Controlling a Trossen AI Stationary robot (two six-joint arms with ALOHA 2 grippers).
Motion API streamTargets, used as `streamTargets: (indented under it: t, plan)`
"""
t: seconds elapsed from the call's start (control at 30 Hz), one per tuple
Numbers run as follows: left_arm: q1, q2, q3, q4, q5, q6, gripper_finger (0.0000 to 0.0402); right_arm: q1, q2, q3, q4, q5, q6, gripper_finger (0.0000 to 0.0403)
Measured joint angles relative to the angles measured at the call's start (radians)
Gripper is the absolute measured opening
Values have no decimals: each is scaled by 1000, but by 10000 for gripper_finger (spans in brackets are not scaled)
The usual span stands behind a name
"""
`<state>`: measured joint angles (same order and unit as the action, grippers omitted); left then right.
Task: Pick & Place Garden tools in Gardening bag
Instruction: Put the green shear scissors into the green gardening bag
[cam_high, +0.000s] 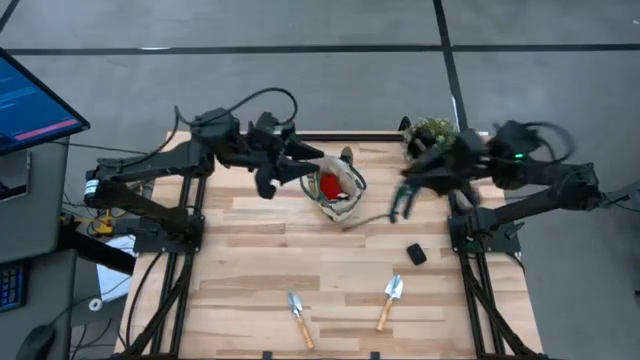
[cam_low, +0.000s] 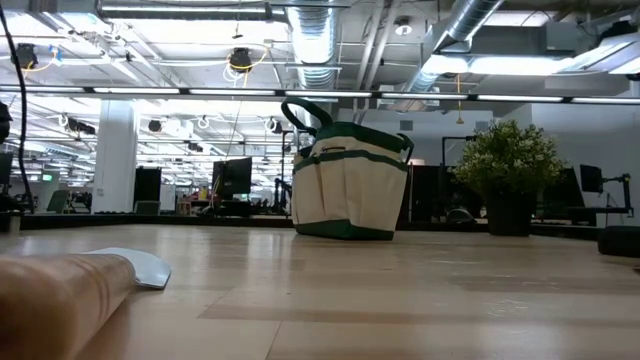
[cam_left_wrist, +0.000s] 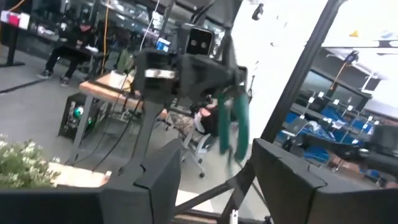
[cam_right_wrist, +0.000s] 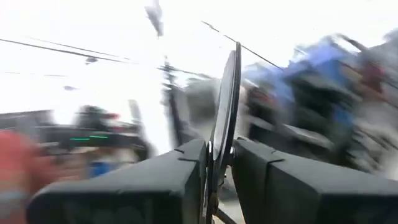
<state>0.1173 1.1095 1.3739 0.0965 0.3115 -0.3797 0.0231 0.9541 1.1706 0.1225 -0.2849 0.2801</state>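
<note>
Now the left gripper (cam_high: 268, 186) stands parted at nine o'clock of the gardening bag (cam_high: 338, 192), while the right gripper (cam_high: 398, 207) clamps a thin tool (cam_high: 375, 218) at three o'clock, probably for dropping inside.

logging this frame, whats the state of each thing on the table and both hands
gardening bag: upright, open at the top, red glove inside
left hand: open, empty, beside the bag
right hand: shut on a thin metal tool, near the bag
two trowels: lying flat at the near table edge, apart
black block: resting on the table
potted plant: upright at the back
</note>
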Motion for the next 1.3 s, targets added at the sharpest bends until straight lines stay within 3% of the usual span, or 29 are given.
streamTargets:
  t: [0.23, 0.43, 0.67, 0.93, 1.03, 1.2, 1.3]
  plan:
    - [-30, -38, 0, 2, 8, 8, 168, 56, -41, 1, 231, -260, -22, 46]
    - [-46, -35, 0, 2, 50, 8, 159, 135, -33, 1, 370, -576, 59, 46]
    - [-47, -23, 0, -4, 56, 8, 158, 222, -7, 0, 361, -695, -67, 46]
    - [-47, -23, 0, -2, 56, 8, 157, 199, -12, 1, 360, -628, -83, 46]
    - [-47, -23, 0, -3, 56, 4, 155, 155, -17, 1, 286, -472, -143, 46]
    - [-47, -23, 0, -3, 17, -49, 149, 82, -18, 1, 18, -95, -245, 46]
    - [-47, -28, 0, -1, -51, -68, 142, 54, -2, 0, -76, -37, -297, 46]
